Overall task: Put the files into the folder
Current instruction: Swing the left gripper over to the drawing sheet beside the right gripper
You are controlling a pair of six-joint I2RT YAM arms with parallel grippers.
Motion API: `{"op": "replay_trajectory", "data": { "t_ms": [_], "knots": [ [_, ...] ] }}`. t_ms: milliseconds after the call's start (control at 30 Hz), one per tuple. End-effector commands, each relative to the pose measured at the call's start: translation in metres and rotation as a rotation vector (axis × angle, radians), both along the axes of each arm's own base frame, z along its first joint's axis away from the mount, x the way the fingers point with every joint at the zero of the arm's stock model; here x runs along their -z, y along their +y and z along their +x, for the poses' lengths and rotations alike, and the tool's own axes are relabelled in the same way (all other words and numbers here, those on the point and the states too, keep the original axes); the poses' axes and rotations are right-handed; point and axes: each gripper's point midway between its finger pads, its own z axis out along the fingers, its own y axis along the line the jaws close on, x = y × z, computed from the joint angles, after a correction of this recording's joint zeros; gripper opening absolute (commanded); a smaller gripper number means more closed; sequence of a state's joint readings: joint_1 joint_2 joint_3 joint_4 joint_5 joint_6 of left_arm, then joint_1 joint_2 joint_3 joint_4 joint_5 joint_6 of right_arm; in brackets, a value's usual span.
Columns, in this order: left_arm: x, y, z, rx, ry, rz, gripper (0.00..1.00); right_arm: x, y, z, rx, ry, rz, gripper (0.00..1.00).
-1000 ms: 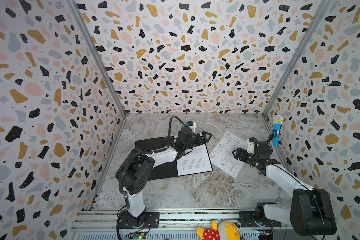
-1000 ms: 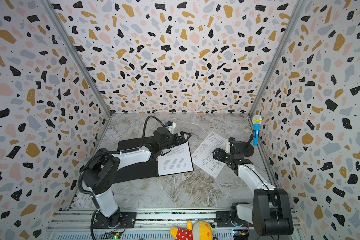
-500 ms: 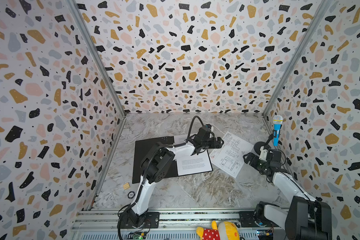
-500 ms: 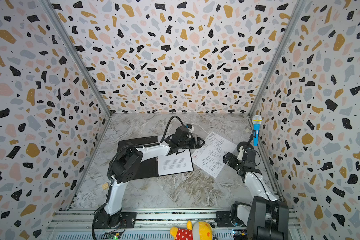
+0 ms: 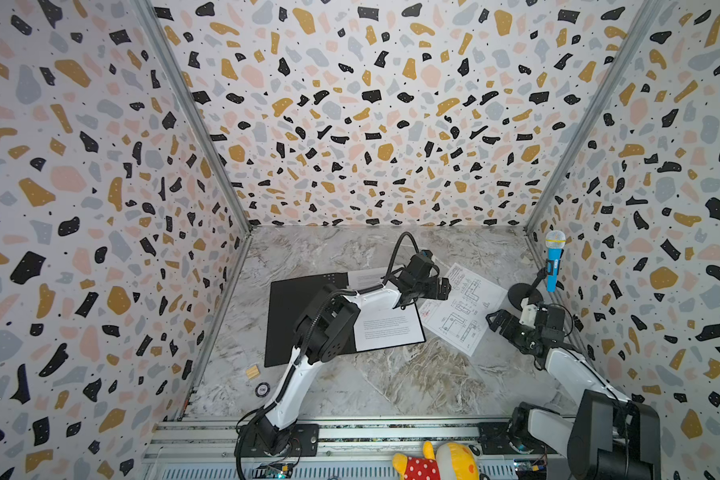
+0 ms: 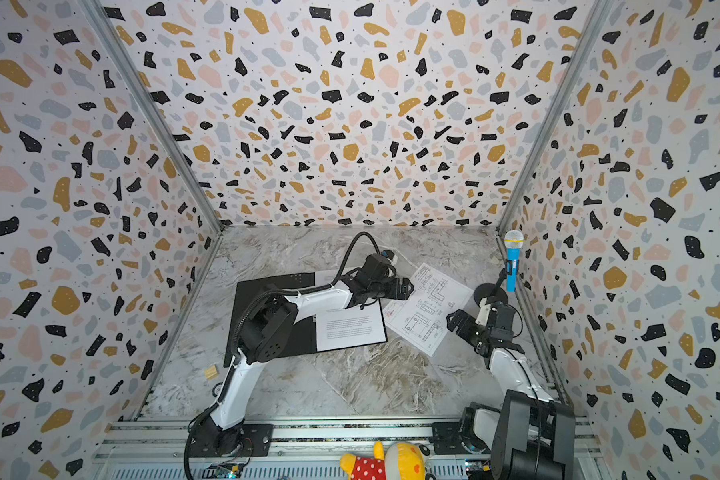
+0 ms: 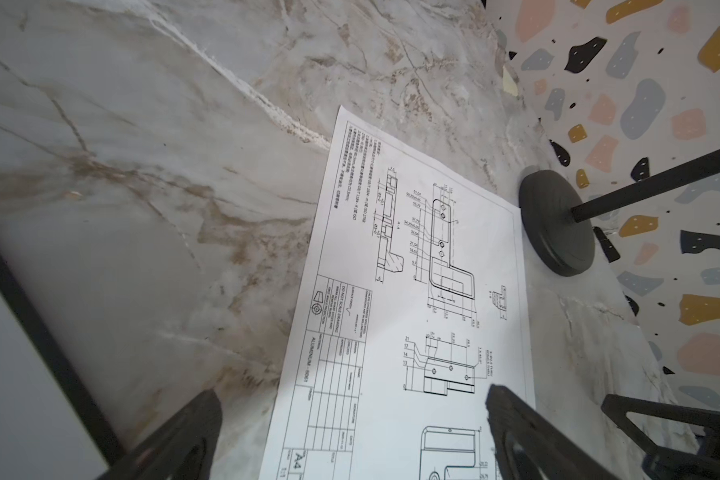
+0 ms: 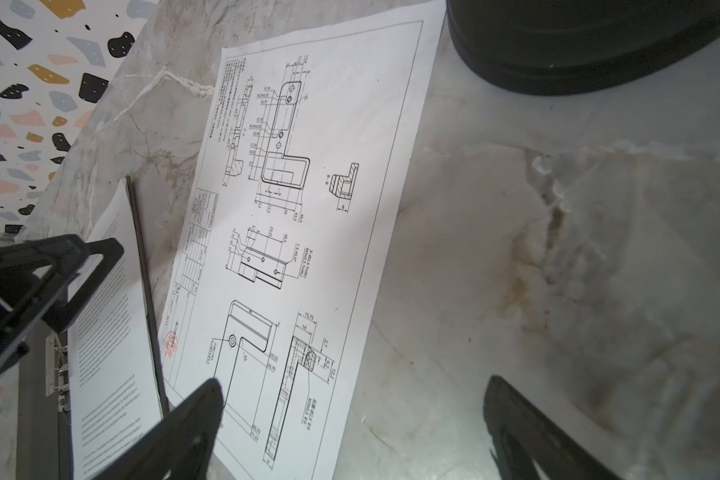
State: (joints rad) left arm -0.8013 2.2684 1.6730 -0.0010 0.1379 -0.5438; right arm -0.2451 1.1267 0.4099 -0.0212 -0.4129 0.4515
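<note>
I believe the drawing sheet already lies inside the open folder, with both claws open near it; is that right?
Not quite: the drawing sheet lies on the table beside the open folder, not inside it, as both top views show. The left claw and right claw are open near it.

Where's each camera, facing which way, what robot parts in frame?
Top views: stereo pair high over the aluminium base rail, looking down at the open black folder and white paper sheet of line drawings; both arms.
Left wrist: on left arm, looking past the open left gripper at that sheet and a round black stand base; fingertips show.
Right wrist: on right arm, looking past the open right gripper at the sheet; fingertips and left gripper show.
Shared: wrist views both catch sheet, base.
</note>
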Motion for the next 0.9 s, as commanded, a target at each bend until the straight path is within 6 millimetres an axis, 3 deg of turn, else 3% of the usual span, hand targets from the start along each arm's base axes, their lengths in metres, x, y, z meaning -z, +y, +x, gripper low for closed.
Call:
{"op": "replay_trajectory", "data": {
  "t_ms": [0,467,867],
  "knots": [
    [0.001,-0.006,0.001,0.018,-0.027,0.028,1.0,-0.001,0.004,0.001,-0.008,-0.006,0.029,0.98],
    [0.026,-0.015,-0.003,0.059,0.002,0.079,1.0,0.007,0.014,0.004,-0.031,0.01,0.11,0.93],
    [0.042,-0.02,-0.022,0.105,0.027,0.108,1.0,0.019,0.018,0.011,-0.034,0.059,0.168,0.92]
  ]
}}
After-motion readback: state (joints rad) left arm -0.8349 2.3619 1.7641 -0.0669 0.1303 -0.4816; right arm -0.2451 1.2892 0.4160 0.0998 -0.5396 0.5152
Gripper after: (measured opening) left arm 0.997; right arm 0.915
